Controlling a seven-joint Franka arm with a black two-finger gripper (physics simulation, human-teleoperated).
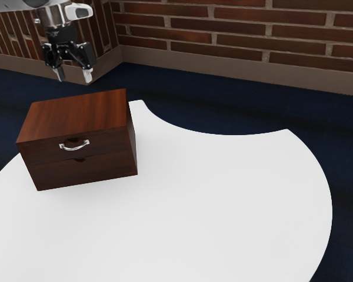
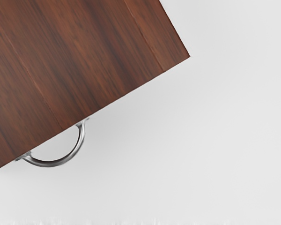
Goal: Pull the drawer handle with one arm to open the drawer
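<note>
1 pincer [image 1: 73, 76] hangs spread and empty above the wooden drawer box [image 1: 76, 117] — well apart from its metal handle [image 1: 75, 144].

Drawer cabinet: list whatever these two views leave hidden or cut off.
1. Exterior view: the arm above the hand is cut off by the top edge.
2. Exterior view: the cabinet hides its own back and far side. Any contents sit behind the drawer fronts.
3. Wrist view: the cabinet's top runs past the picture's edges and covers the drawer fronts. The handle has its mounts tucked under it.
</note>
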